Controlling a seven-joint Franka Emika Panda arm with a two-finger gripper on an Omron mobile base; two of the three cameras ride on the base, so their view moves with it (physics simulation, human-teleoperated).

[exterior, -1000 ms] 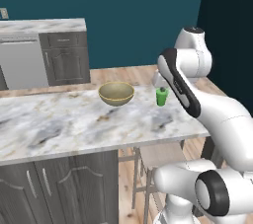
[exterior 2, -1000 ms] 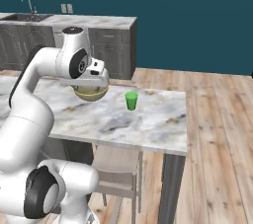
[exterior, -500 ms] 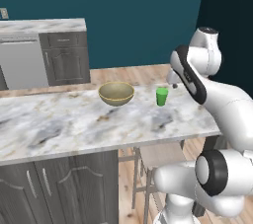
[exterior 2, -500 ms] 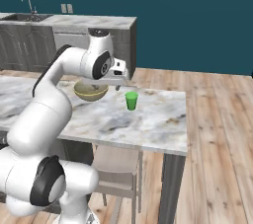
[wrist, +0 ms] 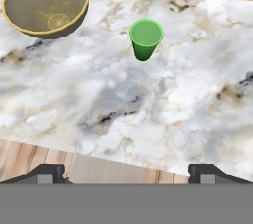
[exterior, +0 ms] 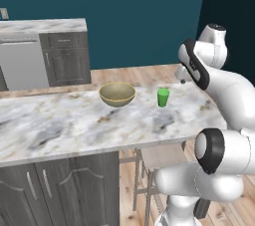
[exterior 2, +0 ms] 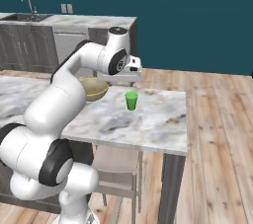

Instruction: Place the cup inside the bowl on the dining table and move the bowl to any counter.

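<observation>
In the hand view the cup (wrist: 146, 38) stands upright on the table (wrist: 163, 104), above centre of the frame, well clear of the wide-open, empty pincer (wrist: 127, 172) at the bottom edge; the bowl (wrist: 45, 2) sits upper left, beside the cup

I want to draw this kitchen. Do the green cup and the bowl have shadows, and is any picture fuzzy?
Hand view: the cup and bowl look sharp, and only a faint grey patch darkens the table near the cup. Left base view: soft, even light, no hard shadows, no glare. Right base view: the same flat light, nothing blurred.
</observation>
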